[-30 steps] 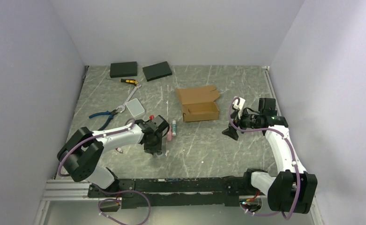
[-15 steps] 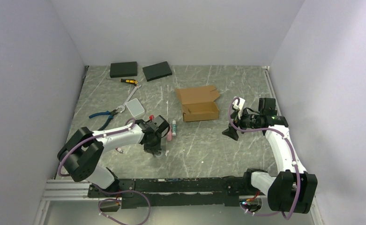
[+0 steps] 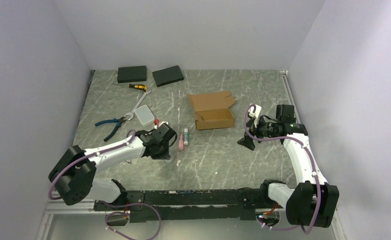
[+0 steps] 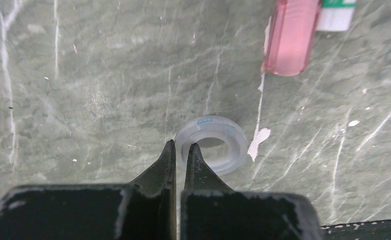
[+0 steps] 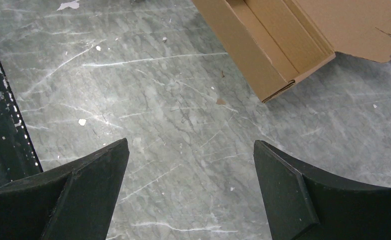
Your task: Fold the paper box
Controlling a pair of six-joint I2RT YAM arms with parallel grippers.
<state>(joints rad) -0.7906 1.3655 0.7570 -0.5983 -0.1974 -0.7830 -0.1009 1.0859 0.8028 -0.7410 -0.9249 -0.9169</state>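
Our left gripper (image 4: pixel 180 146) has its fingers pressed almost together, the tips set at the near rim of a clear plastic ring (image 4: pixel 214 150) being lifted off the table (image 3: pixel 218 160). That rim is nipped between them. Our right gripper (image 5: pixel 190 145) is spread wide and holds nothing, with only bare marbled surface between its fingers.

We see the paper box (image 3: pixel 213 119) right of the table's middle. It is an open brown carton with its lid flap laid back toward the far wall. In the right wrist view its tray (image 5: pixel 263 45) shows only its own cardboard floor and walls. A small pale shallow dish (image 3: pixel 144 115) lies left of centre, and we cannot make out what is in it.

Just beyond the ring lie a pink tube (image 4: pixel 289 35) and a white tube with a green band (image 4: pixel 336 12), side by side, between the left gripper and the box. The right gripper hangs to the right of the box, near it but apart from it. In front of the box, bare table runs to the black rail (image 3: pixel 183 197) at the near edge.

Blue-handled pliers (image 3: pixel 110 123), a yellow-and-black screwdriver (image 3: pixel 137 87) and two black slabs (image 3: pixel 132 74) lie in the far left part, well apart from the box.
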